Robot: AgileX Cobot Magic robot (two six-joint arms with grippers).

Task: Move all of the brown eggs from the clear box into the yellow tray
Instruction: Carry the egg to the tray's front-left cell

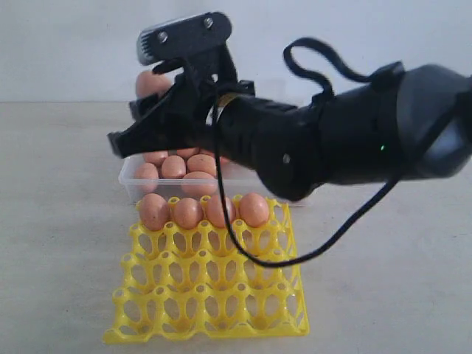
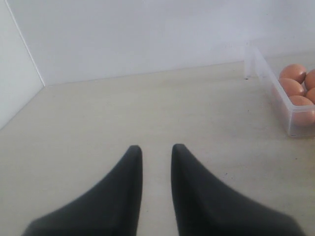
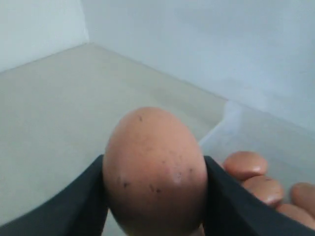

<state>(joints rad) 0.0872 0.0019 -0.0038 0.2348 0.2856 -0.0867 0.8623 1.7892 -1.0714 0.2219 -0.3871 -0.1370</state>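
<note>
Four eggs (image 1: 188,212) fill the tray's (image 1: 210,330) far row, the row nearest the box (image 1: 130,184); every other cup in the yellow lattice shows bare. This row lies below the right end effector (image 3: 153,162) and a little nearer the camera.

The right end effector is closed on a single egg (image 3: 147,142), one dark finger pressed to each side of the shell, which is faintly speckled. In the exterior view this egg (image 1: 150,82) hangs high above the box, partly hidden behind the black fingers. The right arm reaches across from the right of that view, its cable (image 1: 346,232) looping down in front of the tray.

Under the raised egg, the box rests on the bench (image 2: 123,113) and touches or nearly touches the tray's far edge; which, the pictures do not settle. Several loose eggs (image 1: 174,167) lie inside it, close together. How many cannot be counted, since the arm covers much of the box.

The left end effector (image 2: 155,152) hovers over bare bench well to the side of the box, its fingers a small way apart with nothing between them. From its camera one end of the box (image 2: 268,78) shows ahead and off to one side, with a few eggs (image 2: 294,73) against the clear wall. A pale wall (image 2: 147,34) rises beyond the bench.
</note>
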